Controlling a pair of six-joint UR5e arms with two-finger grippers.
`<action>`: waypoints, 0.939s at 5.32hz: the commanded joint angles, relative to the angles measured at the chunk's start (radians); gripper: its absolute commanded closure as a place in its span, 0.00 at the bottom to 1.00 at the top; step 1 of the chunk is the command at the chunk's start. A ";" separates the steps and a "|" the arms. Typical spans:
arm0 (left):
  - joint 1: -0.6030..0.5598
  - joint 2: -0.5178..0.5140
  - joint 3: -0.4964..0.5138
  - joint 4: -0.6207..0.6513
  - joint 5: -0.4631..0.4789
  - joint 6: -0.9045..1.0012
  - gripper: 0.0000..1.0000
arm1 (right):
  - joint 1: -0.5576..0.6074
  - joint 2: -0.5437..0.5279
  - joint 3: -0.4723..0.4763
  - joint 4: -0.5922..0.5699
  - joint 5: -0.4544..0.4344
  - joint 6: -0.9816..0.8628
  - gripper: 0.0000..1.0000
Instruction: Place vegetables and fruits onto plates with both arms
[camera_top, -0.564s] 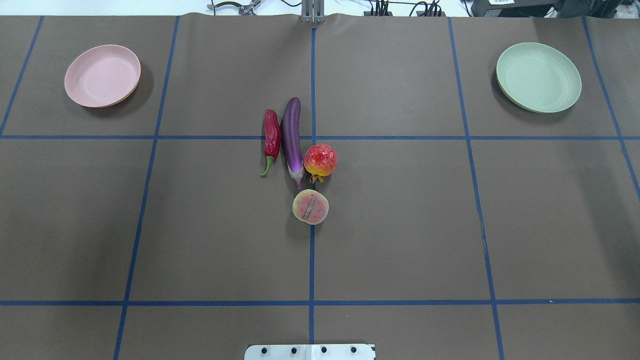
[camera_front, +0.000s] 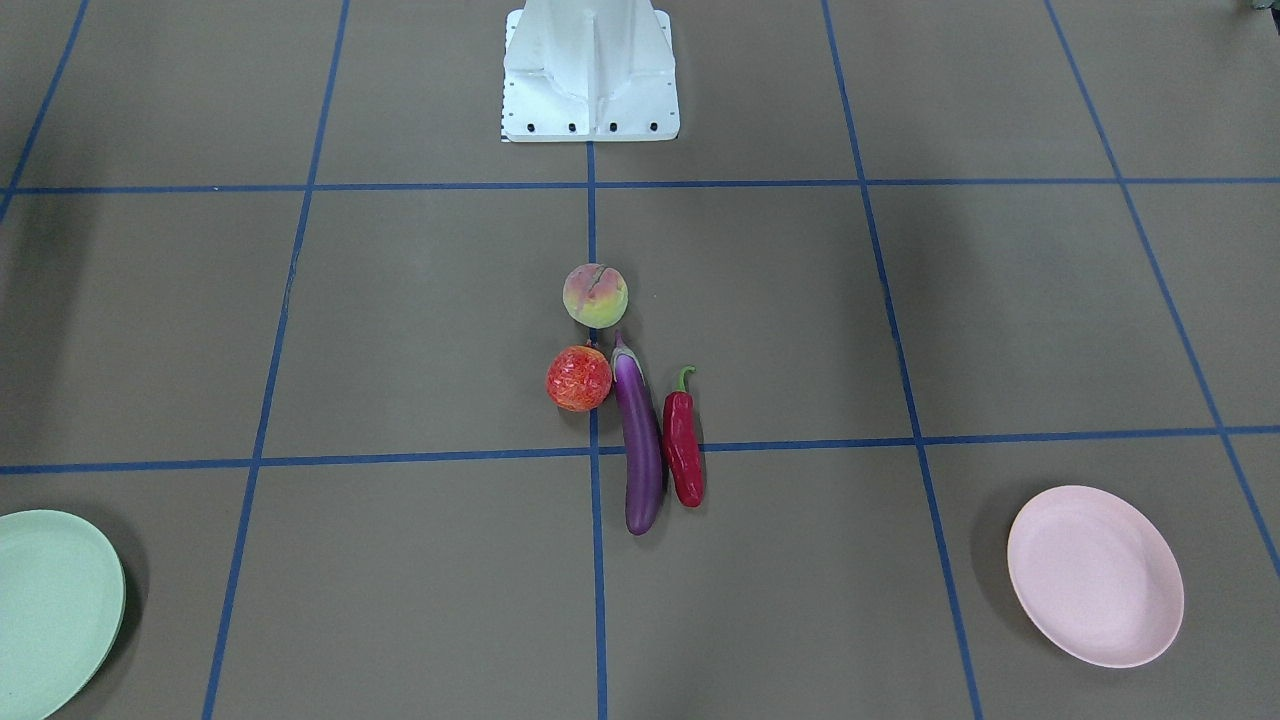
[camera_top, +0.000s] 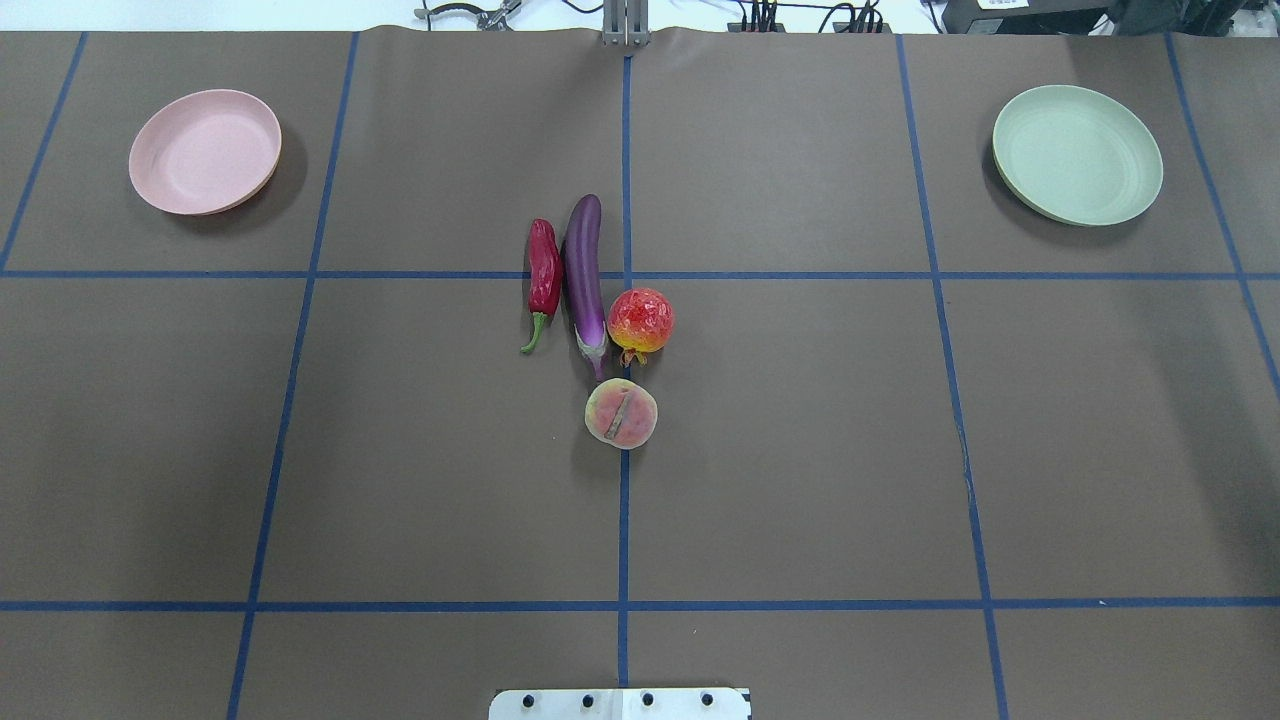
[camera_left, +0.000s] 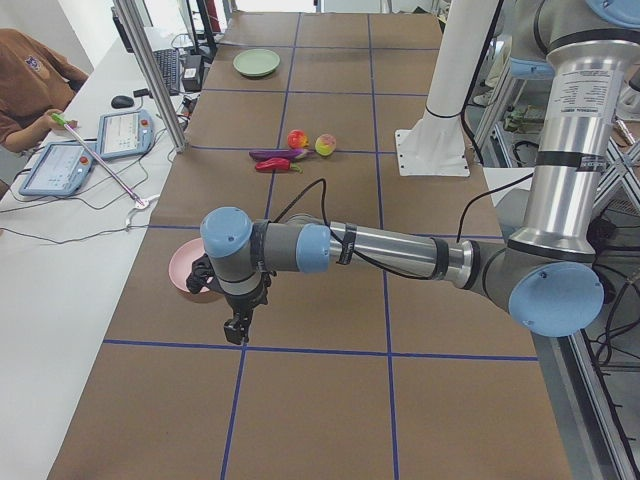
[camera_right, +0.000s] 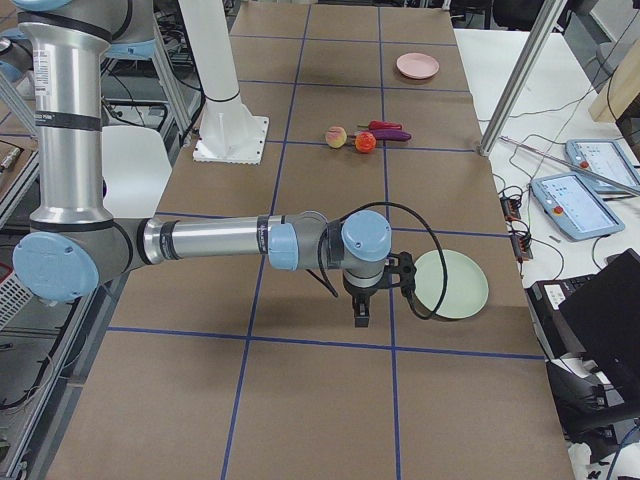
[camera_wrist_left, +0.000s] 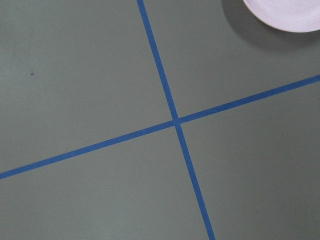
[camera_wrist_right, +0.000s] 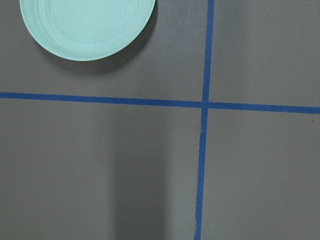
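nothing placed yet: eggplant (camera_top: 584, 270), chili pepper (camera_top: 544, 275), red fruit (camera_top: 640, 320), peach (camera_top: 621, 413) cluster centrally; pink plate (camera_top: 205, 150), green plate (camera_top: 1077, 153) hold nothing. left hand (camera_left: 238, 325), right hand (camera_right: 361, 312): open or closed, i cannot tell.

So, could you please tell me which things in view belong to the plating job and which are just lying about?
Job: long glossy purple eggplant; shiny red chili pepper; bumpy red-orange fruit; round yellow-green peach; pale pink plastic plate; pale mint green plastic plate.
Lying about: white base block; blue tape grid; operators' touch-screen pendants on the side bench.
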 joint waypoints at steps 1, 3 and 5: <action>0.061 -0.080 -0.069 -0.001 0.004 -0.004 0.00 | 0.000 0.001 0.000 0.000 0.000 0.001 0.00; 0.172 -0.079 -0.202 -0.010 0.005 -0.116 0.00 | 0.000 0.001 -0.003 0.000 0.000 0.001 0.00; 0.384 -0.158 -0.260 -0.024 0.008 -0.513 0.00 | 0.000 0.010 0.032 -0.001 -0.003 0.000 0.00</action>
